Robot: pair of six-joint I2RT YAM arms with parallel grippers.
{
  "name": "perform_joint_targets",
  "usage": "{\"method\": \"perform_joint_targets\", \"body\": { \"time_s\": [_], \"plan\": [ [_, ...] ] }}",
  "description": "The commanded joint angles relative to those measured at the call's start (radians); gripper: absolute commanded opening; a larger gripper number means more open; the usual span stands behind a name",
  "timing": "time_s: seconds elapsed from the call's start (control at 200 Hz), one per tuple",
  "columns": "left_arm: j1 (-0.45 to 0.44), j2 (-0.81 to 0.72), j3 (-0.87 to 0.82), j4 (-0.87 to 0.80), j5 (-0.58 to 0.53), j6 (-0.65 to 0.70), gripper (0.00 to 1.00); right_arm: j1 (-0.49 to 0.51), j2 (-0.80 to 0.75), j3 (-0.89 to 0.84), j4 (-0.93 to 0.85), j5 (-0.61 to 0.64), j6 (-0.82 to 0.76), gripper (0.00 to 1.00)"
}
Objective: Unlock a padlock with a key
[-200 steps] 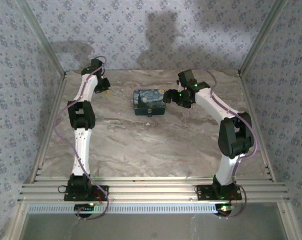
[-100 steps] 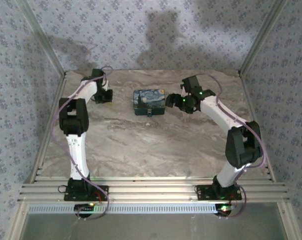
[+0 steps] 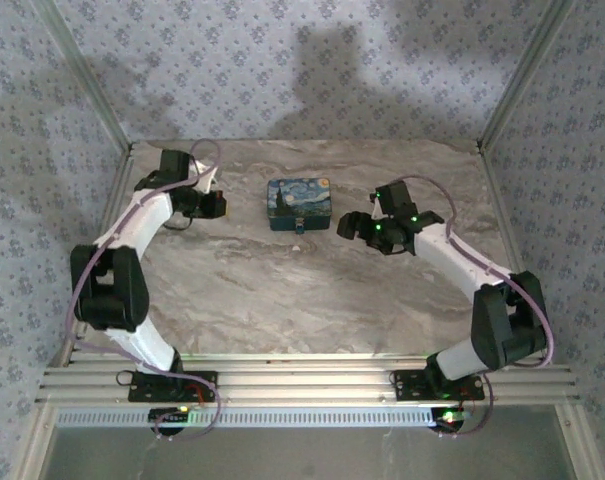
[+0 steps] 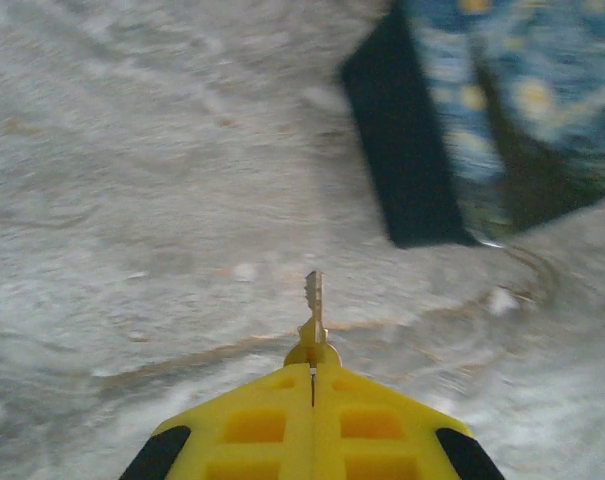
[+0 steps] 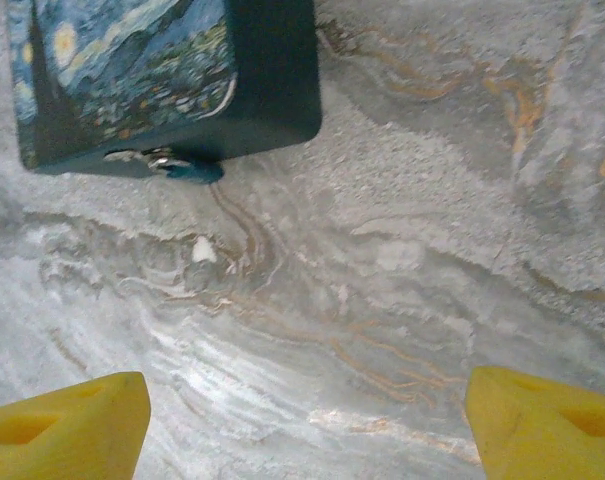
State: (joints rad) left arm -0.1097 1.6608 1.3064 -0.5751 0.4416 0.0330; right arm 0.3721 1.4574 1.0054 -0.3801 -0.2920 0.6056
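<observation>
Overhead: padlock upper centre on bench, left jaws at its left, right jaws at its right, both apart from it. Left wrist: jaws clamped on key, blade pointing up-frame; padlock upper right. Right wrist: jaws wide at lower corners; padlock upper left.

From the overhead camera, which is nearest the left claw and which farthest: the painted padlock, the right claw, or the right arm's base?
1. The padlock, just right of the left gripper.
2. The right gripper, past the padlock's right side.
3. The right arm's base, at the near right edge.
</observation>
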Motion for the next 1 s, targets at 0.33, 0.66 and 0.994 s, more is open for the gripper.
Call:
{"method": "perform_joint_targets", "body": {
  "time_s": [0.33,0.66,0.994],
  "plan": [
    [-0.344,-0.386,-0.100,0.004,0.049,0.535,0.00,0.047,-0.177,0.037,0.139,-0.392,0.000,0.78],
    [-0.506,-0.464,-0.286,0.327,-0.256,0.266,0.00,0.157,-0.180,0.068,0.367,-0.375,0.180,0.64],
    [-0.552,-0.712,-0.521,0.501,-0.440,0.139,0.00,0.216,-0.195,-0.005,0.579,-0.186,0.273,0.51]
  ]
}}
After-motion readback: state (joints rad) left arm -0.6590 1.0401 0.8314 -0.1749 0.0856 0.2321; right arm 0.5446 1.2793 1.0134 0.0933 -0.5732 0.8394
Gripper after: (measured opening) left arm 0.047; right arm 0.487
